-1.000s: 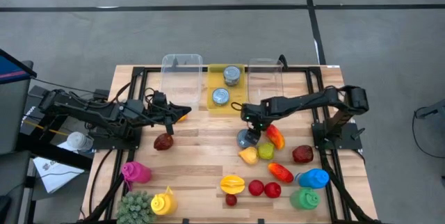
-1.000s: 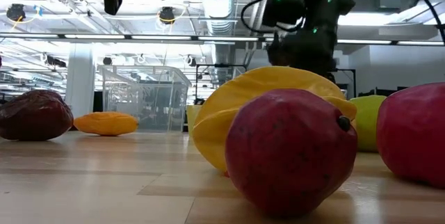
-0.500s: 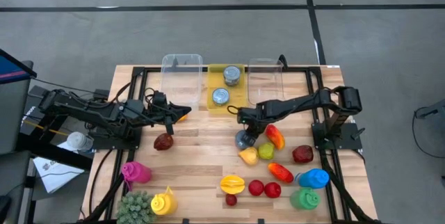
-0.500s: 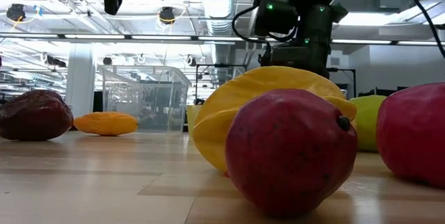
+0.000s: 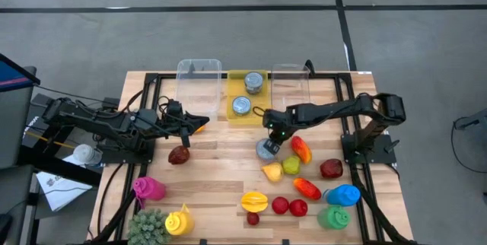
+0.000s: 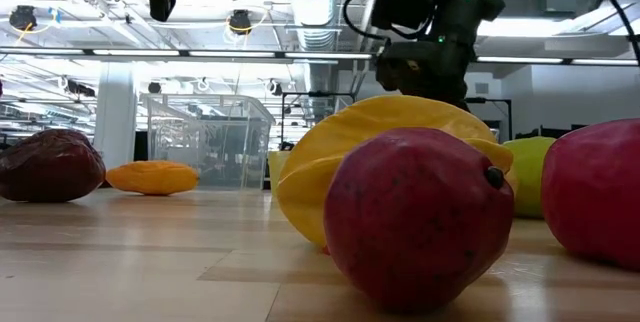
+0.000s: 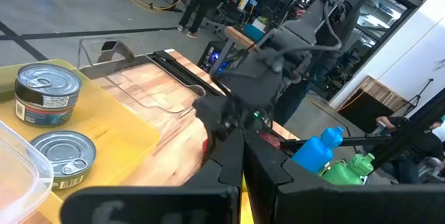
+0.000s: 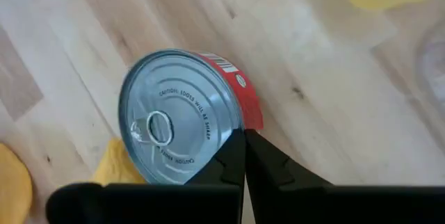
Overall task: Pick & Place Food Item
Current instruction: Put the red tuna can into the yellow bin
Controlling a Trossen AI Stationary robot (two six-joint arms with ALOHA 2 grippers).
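A tin can [image 8: 181, 116] with a silver pull-tab lid and a red label is seen lid up against the wooden table, also visible in the high view [image 5: 266, 150]. My right gripper [image 8: 245, 140] is shut and slants down, with its tips at the can's red side. In the high view the right gripper [image 5: 271, 138] is just beyond the can. My left gripper [image 7: 242, 161] is shut on nothing, level and high above the table's left half [image 5: 186, 125]. An orange fruit [image 5: 200, 125] lies on the table by it. My right gripper's shut fingertips [image 8: 236, 151] stand at the can's rim on its red-labelled side [image 8: 248, 109], slanting down from above. I cannot tell whether they touch the can.
A yellow tray [image 5: 245, 116] with two cans sits at the far edge between two clear tubs [image 5: 199, 77] [image 5: 289, 81]. Toy fruit crowds the near right: a yellow piece [image 5: 272, 170], a green apple [image 5: 291, 165], an orange-red one [image 5: 302, 150]. Bottles line the near edge.
My right gripper dipped down and toward the table's left over the can, then came back up and a little toward the right.
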